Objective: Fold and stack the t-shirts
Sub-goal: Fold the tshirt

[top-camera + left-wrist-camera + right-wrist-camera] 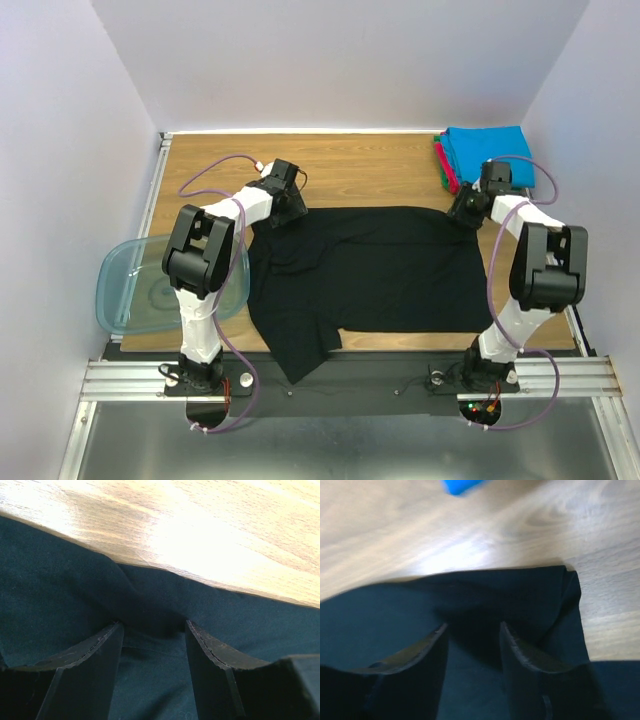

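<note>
The large black t-shirt (370,280) lies spread on the wooden table (350,165), one sleeve hanging over the near edge. My left gripper (287,207) is down at the shirt's far left edge. In the left wrist view it (153,626) is open, jaws apart, with black cloth (60,595) under and between them. My right gripper (468,210) is down at the far right corner. In the right wrist view it (473,626) is open over the black cloth (510,590), close to the hem. Folded blue, red-pink and green shirts (485,155) are stacked at the back right.
A translucent blue-green plastic tub (140,290) sits at the table's left edge beside the left arm. A metal rail (350,375) runs along the near edge. White walls close in the back and sides. A bit of the blue stack (462,486) shows in the right wrist view.
</note>
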Robot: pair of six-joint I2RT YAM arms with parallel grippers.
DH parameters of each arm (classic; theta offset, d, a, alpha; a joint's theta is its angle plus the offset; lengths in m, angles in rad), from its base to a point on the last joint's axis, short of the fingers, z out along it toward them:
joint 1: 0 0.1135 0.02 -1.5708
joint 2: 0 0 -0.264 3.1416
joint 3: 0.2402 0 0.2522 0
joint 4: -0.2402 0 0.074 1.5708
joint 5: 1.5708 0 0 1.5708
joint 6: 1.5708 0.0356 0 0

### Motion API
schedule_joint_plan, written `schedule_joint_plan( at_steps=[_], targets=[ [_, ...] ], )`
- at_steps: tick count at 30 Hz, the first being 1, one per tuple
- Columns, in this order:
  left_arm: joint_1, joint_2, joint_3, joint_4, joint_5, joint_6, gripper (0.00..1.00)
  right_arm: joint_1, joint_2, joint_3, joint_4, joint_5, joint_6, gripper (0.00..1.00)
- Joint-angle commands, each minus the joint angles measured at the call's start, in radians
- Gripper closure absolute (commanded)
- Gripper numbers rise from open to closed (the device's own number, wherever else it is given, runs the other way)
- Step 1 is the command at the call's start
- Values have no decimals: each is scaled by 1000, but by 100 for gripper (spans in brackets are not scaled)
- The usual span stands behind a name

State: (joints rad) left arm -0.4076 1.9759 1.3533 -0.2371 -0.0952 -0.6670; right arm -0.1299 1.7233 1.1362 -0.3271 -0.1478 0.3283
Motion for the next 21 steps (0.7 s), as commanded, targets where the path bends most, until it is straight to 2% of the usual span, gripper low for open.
schedule_joint_plan(
  at_steps=[1, 8, 12, 15, 17, 19, 21],
  targets=[
    [18, 20, 30, -44, -12, 18, 36, 0, 87, 26, 43, 3, -14, 52],
    [59, 32, 27, -41, -8, 21, 36, 0, 197, 66, 43, 238, 0, 59],
    [72, 29, 18, -42, -18, 37, 36, -2, 205, 115, 42, 494, -2, 59],
    [79, 29, 9, -41, -20, 40, 36, -7, 193, 157, 42, 609, -8, 58],
    [82, 32, 7, -34, -18, 40, 36, -8, 180, 184, 43, 640, -14, 55],
    [82, 34, 12, -31, -17, 41, 36, -10, 157, 200, 43, 648, -35, 45],
    [82, 40, 17, -31, -6, 44, 36, -10, 110, 200, 43, 604, -38, 43]
  ],
)
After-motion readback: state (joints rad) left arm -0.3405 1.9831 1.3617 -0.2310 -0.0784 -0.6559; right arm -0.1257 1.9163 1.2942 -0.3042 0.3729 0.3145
